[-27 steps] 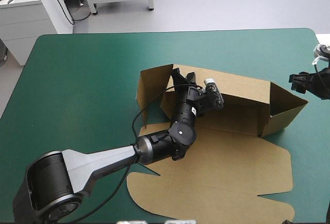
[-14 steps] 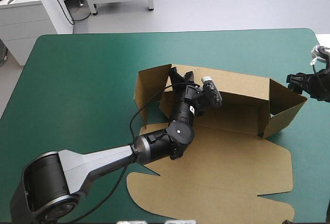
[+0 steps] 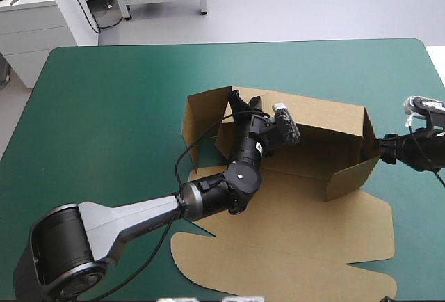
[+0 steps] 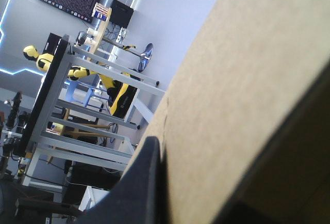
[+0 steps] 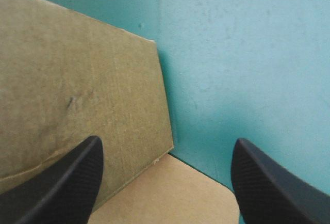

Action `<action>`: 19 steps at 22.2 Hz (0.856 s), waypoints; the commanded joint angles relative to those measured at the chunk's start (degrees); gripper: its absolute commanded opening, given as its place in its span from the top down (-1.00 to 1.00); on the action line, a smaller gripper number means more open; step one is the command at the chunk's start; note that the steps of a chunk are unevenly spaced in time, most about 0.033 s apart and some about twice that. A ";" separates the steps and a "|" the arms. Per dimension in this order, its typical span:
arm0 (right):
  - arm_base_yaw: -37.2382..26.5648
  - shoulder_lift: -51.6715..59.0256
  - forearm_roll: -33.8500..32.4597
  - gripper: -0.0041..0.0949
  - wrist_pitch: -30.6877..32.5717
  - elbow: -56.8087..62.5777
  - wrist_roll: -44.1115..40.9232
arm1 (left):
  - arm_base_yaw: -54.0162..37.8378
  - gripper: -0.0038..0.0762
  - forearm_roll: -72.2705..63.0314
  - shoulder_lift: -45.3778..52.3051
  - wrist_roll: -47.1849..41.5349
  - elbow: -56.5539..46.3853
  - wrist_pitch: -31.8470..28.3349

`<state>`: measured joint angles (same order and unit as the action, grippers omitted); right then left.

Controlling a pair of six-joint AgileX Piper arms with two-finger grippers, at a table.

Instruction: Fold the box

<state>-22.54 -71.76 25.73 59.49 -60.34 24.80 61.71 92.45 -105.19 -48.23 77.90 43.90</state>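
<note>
Since the earlier frame, the right gripper [image 3: 384,150] has come in from the table's [image 3: 104,107] right edge, and the box's [image 3: 299,225] right end flap [image 3: 351,173] has swung inward. Its 2 fingers stand wide apart, with the flap's edge just ahead between them. The left gripper [image 3: 245,101] has not moved; I read its fingers as pinched on the raised back wall near its left end. The box lies right of the table's centre, long axis left to right, flat lid toward the near edge.
</note>
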 commanded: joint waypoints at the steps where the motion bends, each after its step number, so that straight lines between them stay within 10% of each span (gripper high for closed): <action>1: 0.03 1.83 9.01 -0.38 -3.37 2.66 6.64 | 0.44 0.92 -1.12 1.69 2.88 1.41 -5.06; 8: 0.03 1.93 21.25 -0.38 -7.36 11.75 21.96 | 0.44 0.92 -1.99 -1.56 12.71 1.41 -4.97; 19: 0.03 4.96 13.57 -0.38 -0.48 11.63 24.67 | 0.44 0.92 -2.76 -1.92 12.94 1.41 -5.11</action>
<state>-22.90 -69.45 39.11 55.83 -47.52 50.53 61.53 93.74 -108.11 -34.26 78.66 43.32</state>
